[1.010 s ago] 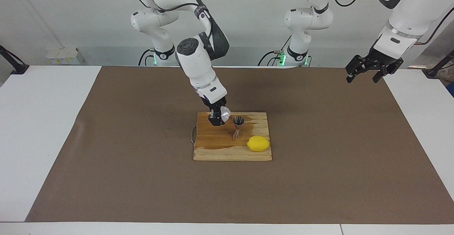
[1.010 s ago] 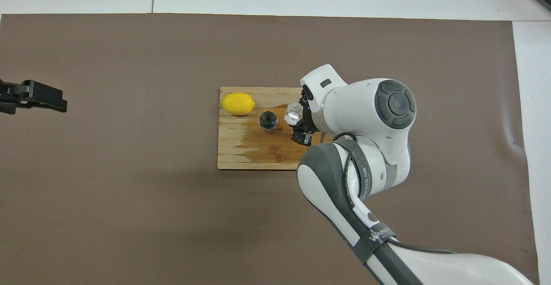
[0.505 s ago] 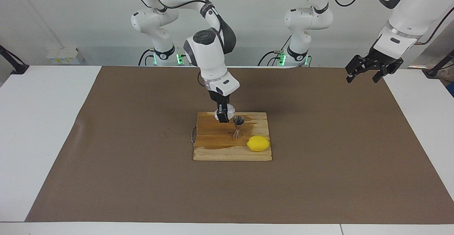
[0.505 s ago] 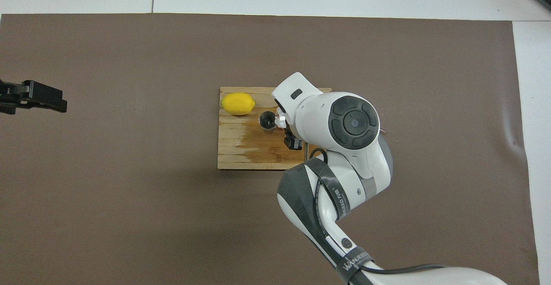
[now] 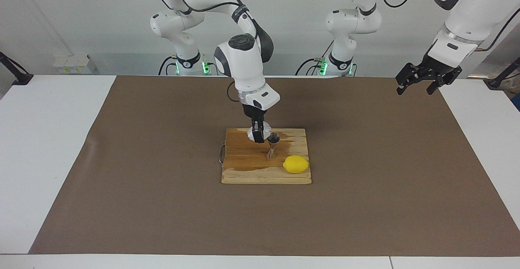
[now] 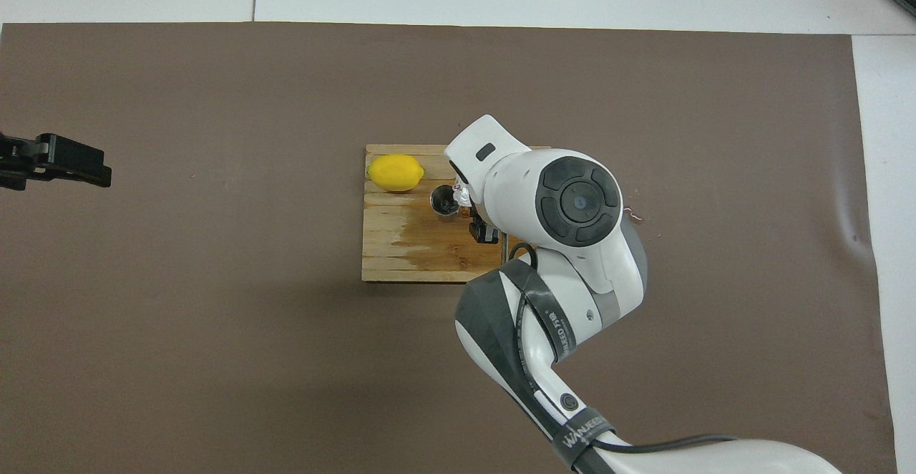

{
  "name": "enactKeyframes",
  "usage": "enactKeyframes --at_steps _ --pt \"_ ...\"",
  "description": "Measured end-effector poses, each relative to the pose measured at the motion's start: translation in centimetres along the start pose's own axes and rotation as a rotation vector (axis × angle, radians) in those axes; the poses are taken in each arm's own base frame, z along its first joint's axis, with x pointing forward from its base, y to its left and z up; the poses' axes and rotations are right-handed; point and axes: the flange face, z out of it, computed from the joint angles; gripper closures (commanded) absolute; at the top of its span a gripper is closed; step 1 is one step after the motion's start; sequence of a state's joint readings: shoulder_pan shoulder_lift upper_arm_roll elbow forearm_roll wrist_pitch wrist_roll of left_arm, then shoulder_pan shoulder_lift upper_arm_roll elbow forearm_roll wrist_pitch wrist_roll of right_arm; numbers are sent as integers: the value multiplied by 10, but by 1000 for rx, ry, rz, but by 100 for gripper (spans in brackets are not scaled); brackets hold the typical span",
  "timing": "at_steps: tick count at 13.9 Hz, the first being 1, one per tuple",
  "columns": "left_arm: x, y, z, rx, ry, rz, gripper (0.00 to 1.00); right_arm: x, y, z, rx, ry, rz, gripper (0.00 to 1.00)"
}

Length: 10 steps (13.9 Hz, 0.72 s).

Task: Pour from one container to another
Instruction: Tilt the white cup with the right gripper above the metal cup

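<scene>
The right gripper (image 5: 258, 135) is clamped on the translucent cup (image 5: 263, 131), one finger on each side of its frosted wall, and holds it in the air over the wooden cutting board (image 5: 243, 171). The cup is tipped toward the steel jigger (image 5: 273, 146), with its mouth just beside the jigger's upper rim; whether the two touch cannot be told from either view, since in the overhead view the right arm's wrist covers most of the cup (image 6: 461, 192) and only a sliver of it shows next to the jigger's open top (image 6: 444, 202). The jigger stands upright on the board, on a darker, wet-looking patch of the wood. A yellow lemon (image 5: 296, 164) lies on the same board, just beside the jigger, farther from the robots and toward the left arm's end of the table. The board rests near the middle of a brown mat (image 5: 365, 204) that covers most of the white table (image 5: 40, 139). The right arm reaches down to the board from its base, forearm nearly vertical above the cup. The left gripper (image 5: 418, 84) hangs with its fingers spread and nothing between them, raised over the edge of the mat at the left arm's end of the table, well apart from the board; that arm waits.
</scene>
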State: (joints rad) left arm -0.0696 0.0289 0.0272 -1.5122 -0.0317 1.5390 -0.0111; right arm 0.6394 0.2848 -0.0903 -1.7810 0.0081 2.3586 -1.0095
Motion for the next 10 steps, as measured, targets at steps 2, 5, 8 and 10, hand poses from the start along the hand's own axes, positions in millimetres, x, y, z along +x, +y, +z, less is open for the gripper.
enactKeyframes --at_steps 2,5,8,10 --pt "0 0 0 0 0 0 0 8 -6 3 -6 -17 -28 100" --pt "0 0 0 0 0 0 0 11 -6 9 -23 -20 -44 100" --pt "0 0 0 0 0 0 0 11 -5 13 -38 -23 -55 100" --pt "0 0 0 0 0 0 0 11 -5 13 -39 -26 -58 100"
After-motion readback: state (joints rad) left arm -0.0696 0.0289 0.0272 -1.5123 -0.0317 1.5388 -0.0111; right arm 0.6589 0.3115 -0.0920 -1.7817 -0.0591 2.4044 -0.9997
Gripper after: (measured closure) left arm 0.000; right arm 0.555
